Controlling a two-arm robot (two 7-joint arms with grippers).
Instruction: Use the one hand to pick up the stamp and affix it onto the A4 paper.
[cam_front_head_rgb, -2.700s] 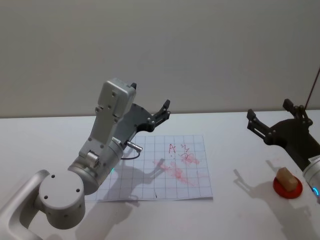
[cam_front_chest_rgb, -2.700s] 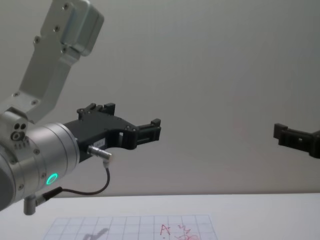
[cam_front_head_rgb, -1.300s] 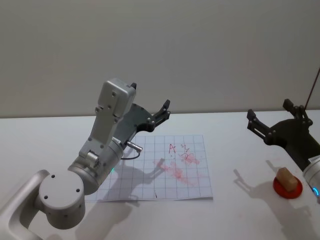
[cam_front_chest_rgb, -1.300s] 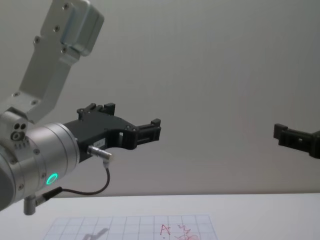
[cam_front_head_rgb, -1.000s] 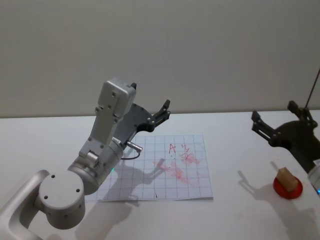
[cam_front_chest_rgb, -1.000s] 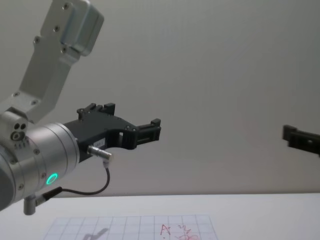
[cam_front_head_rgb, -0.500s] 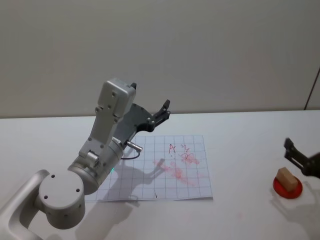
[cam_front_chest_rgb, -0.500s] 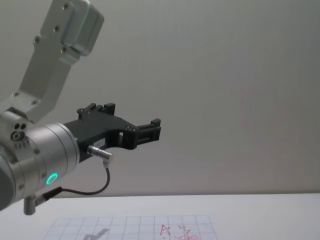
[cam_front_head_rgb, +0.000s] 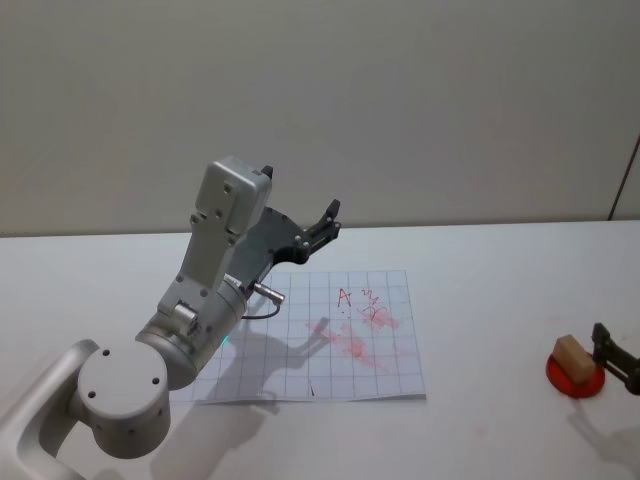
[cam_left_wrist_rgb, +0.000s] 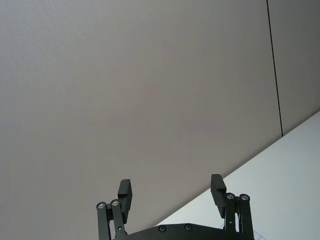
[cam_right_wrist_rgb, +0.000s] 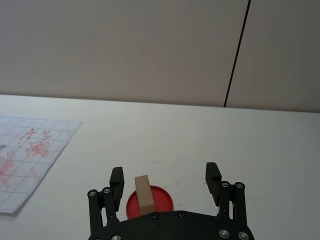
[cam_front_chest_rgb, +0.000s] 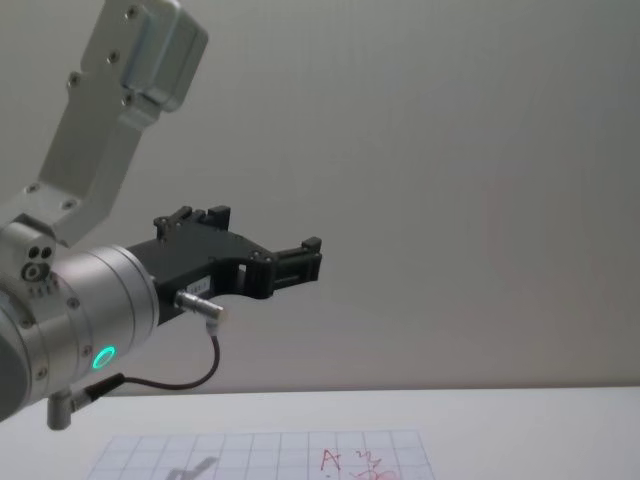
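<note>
In the right wrist view, the right gripper (cam_right_wrist_rgb: 164, 174) hangs low over the white table (cam_right_wrist_rgb: 260, 150) with its fingers spread wide. The stamp (cam_right_wrist_rgb: 143, 190) stands upright on a red disc (cam_right_wrist_rgb: 161, 199) between those fingers, closer to one of them and gripped by neither. The A4 paper (cam_right_wrist_rgb: 30, 150) lies flat well apart from the disc.

In the head view, the stamp sits on its disc near the table's right edge, well to the right of the paper. A black finger of the right gripper shows just to the right of the stamp.

The left gripper (cam_front_head_rgb: 322, 226) is raised above the paper's far left corner.

In the left wrist view, the left gripper's fingers are released, wide apart, holding nothing.

In the chest view, the left arm carries a green ring (cam_front_chest_rgb: 103, 357) and holds its gripper high above the paper's far edge.
</note>
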